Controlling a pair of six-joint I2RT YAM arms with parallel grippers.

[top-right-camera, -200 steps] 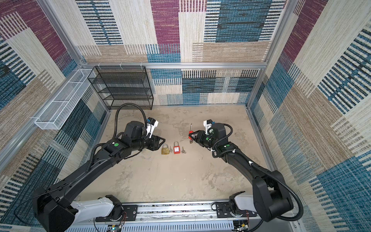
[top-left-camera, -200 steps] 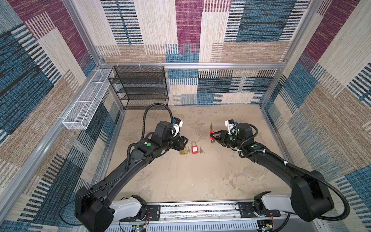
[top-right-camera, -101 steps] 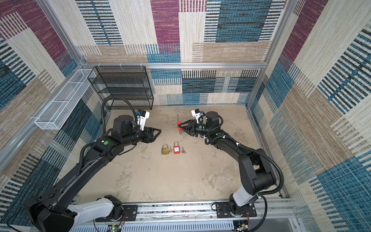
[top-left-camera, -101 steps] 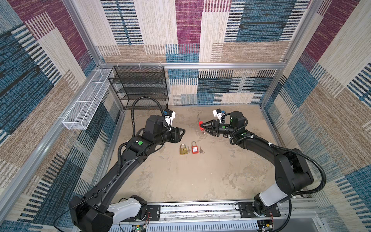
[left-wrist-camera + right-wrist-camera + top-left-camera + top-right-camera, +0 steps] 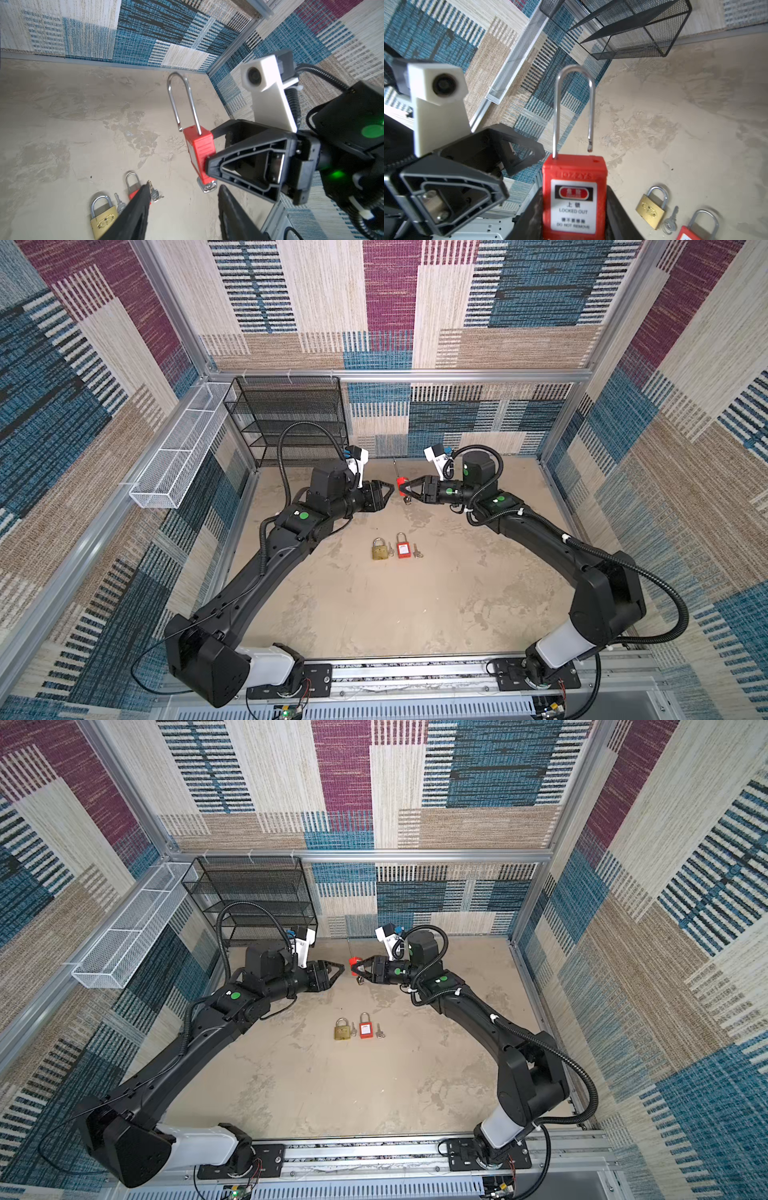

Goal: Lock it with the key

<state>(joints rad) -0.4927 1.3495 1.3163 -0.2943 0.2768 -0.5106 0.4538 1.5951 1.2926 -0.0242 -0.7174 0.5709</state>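
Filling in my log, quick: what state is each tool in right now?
Left tool: open, holding nothing.
Right tool: closed on the red long-shackle padlock.

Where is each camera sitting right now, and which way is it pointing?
Top views: high over the front rail, looking down at the floor; left arm and right arm show whole, left gripper facing right gripper.
Left wrist: on the left arm, looking past its own fingers at the long-shackle padlock in the right gripper.
Right wrist: on the right arm, looking along its jaws and that padlock toward the left gripper.
Shared: every view shows the brass padlock on the floor.
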